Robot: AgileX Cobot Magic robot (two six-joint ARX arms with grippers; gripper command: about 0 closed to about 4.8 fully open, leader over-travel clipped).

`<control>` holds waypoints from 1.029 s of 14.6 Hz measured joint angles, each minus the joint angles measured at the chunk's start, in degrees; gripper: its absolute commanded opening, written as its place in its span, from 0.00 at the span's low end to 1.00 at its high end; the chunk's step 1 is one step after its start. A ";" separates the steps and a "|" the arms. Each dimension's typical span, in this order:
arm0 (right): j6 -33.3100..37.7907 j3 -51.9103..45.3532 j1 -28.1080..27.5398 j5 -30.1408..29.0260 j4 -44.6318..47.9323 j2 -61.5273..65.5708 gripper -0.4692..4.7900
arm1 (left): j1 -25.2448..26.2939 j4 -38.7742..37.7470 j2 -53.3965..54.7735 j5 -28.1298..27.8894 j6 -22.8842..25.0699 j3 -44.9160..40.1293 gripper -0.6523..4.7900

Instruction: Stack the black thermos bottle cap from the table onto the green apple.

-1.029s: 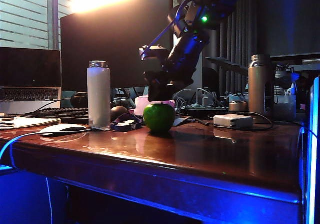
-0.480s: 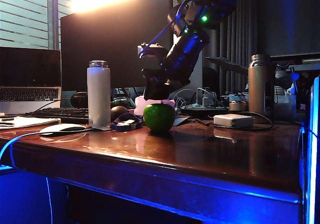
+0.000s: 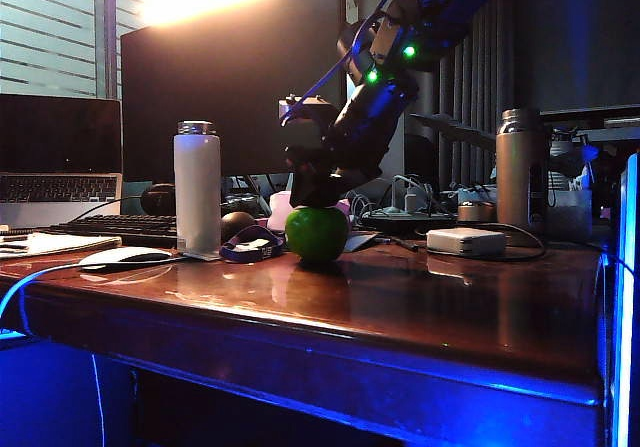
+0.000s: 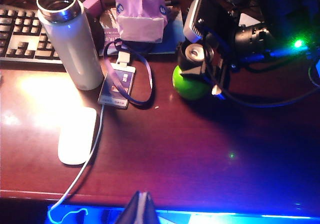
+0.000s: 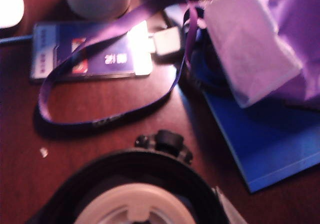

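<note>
Two arms share this desk, though only one shows in the exterior view. At the far left there a laptop (image 3: 58,152) stands open in front of window blinds (image 3: 48,29), with a keyboard (image 3: 118,228) and a white mouse (image 3: 125,257) beside a cable nearer the front edge. A big dark monitor (image 3: 225,92) fills the back, a bright glare burning above it. The table (image 3: 400,307) is glossy reddish-brown wood, mirroring blue light along its rounded front edge. A white thermos bottle (image 3: 197,187) stands uncapped, and just right of its foot lies a badge on a purple lanyard (image 4: 117,86). Next comes the green apple (image 3: 317,233), resting on the tabletop near the middle, a pink tissue pack (image 4: 141,11) behind it. The right gripper (image 3: 318,189) hangs straight above the apple, its jaws set wide around the black thermos bottle cap (image 5: 137,196); in the right wrist view the cap's pale inner face fills the near edge, and in the exterior view the cap's underside looks to meet the apple's top, though contact cannot be told for sure. Further right sit a white adapter (image 3: 466,241) with cables and a steel flask (image 3: 519,167). The left gripper (image 4: 141,210) hovers back over the table's front edge, only its dark tips showing, too little to tell how its jaws stand.
</note>
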 measured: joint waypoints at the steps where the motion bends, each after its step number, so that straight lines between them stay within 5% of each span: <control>1: 0.00 0.04 0.00 0.70 0.37 0.17 0.58 | 0.00 -0.17 -0.02 0.00 0.00 0.00 0.11; 7: 0.00 0.11 0.00 0.66 -0.22 0.17 0.61 | 0.00 -0.22 0.00 0.00 0.33 0.00 0.11; 11: -0.22 0.33 0.00 0.31 -2.21 0.11 1.00 | 0.02 -0.22 0.00 0.00 0.39 0.00 0.11; 15: -0.11 0.28 0.31 -0.57 -3.78 0.11 1.00 | 0.02 -0.20 0.00 0.00 0.39 0.00 0.11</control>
